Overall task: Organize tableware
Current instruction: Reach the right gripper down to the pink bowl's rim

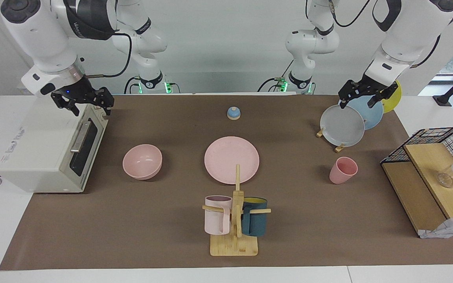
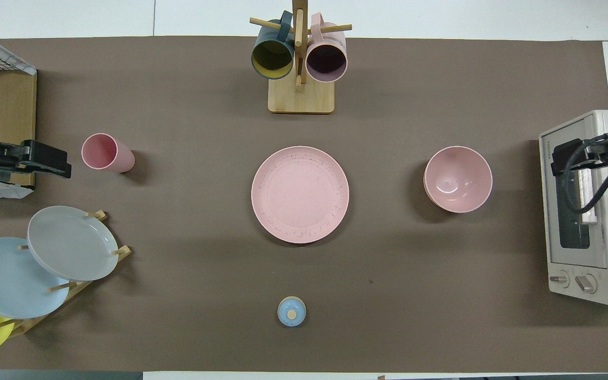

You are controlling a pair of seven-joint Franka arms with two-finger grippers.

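The pink plate lies mid-tabletop, bowl and cup well apart at either end. The overhead and facing views show both grippers, left and right, raised with fingers spread.

Pink plate looking matt, faintly speckled; pink bowl catching glossy glints inside; mug rack showing pale wood; surface appearing matt brown.

No legible text on anything.
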